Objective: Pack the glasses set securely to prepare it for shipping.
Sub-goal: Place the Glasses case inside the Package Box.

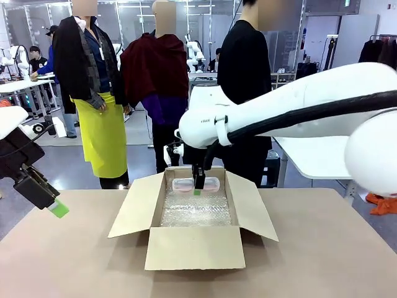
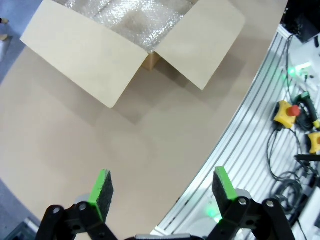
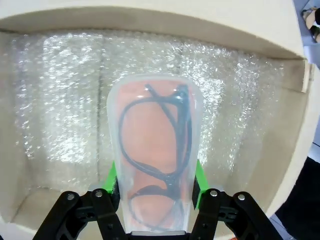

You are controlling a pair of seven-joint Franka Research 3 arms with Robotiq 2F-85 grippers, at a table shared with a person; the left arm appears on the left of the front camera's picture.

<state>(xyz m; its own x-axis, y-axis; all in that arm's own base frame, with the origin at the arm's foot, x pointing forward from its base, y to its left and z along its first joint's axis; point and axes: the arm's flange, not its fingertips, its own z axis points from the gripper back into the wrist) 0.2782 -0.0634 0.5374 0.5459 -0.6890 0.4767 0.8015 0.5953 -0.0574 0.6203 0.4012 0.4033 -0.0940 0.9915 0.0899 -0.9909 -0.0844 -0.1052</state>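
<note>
My right gripper is shut on the pink glasses case, holding it level just above the far end of an open cardboard box. In the right wrist view the green pads press both long sides of the pink case. Dark spectacles show through its clear top, and bubble wrap lines the box floor beneath. The pale mint green case is out of view. My left gripper hangs open above the table's left side, well apart from the box, with nothing between its fingers.
All four flaps of the box are folded outward. A person in black stands right behind the box at the far side. The table's near edge, a metal rail and cables lie beside my left gripper.
</note>
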